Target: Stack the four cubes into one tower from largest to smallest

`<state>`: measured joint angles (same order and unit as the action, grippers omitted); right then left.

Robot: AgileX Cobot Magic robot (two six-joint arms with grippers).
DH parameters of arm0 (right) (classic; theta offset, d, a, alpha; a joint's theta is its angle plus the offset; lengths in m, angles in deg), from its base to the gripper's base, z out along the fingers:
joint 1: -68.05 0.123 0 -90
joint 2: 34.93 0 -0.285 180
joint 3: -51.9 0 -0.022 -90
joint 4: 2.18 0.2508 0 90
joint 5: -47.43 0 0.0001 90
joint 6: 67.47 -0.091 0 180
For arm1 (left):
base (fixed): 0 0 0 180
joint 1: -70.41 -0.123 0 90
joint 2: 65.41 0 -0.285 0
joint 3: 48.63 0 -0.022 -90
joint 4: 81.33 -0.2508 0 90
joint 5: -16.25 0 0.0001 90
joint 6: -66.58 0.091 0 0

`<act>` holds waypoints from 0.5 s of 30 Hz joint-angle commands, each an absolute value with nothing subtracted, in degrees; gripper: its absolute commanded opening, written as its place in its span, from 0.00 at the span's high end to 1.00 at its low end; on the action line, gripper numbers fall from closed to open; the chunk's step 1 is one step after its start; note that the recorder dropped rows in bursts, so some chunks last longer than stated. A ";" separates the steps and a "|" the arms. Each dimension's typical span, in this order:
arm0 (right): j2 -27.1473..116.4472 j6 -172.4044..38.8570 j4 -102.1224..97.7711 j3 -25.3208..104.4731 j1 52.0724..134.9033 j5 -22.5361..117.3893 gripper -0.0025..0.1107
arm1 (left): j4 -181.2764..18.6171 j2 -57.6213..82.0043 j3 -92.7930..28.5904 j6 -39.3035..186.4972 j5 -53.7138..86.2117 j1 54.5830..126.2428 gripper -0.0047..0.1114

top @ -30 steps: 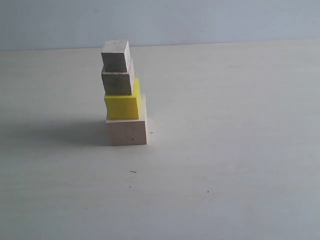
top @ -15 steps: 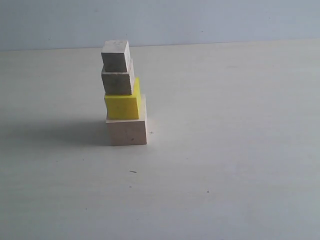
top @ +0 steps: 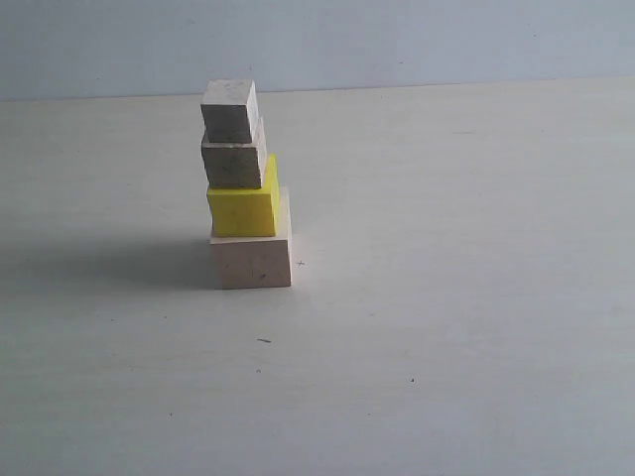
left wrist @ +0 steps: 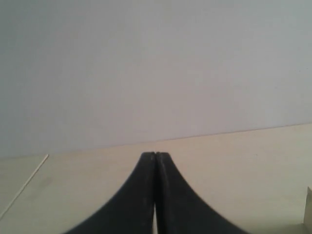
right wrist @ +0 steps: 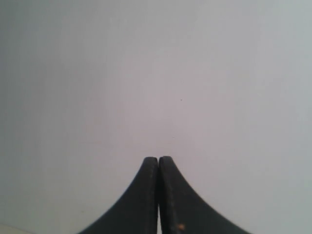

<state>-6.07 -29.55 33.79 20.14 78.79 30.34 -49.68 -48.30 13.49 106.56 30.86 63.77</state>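
standing tower (top: 243, 198), left fingers (left wrist: 140, 204) together, right fingers (right wrist: 141, 204) together, cropped sliver (left wrist: 309, 209) perhaps wood

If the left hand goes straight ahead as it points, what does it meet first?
The way looks free: left hand aims across the table toward the far wall; depth is unclear.

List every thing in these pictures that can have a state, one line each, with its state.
tower: complete, four cubes high, standing free on the table.
large pale wood cube: bottom, flat on the table.
yellow cube: second, resting on the large pale wood cube.
lower small cube: third, resting on the yellow cube.
top small cube: uppermost, nothing on it.
left tool: shut, empty.
right tool: shut, empty.
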 commanded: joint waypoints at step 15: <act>-6.30 -29.63 33.86 19.68 78.54 29.95 0.98 | -79.10 -57.62 26.13 64.87 33.90 63.71 0.96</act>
<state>-6.07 -29.55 33.79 20.14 78.79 30.34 -79.07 -57.26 25.14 65.41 33.29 63.77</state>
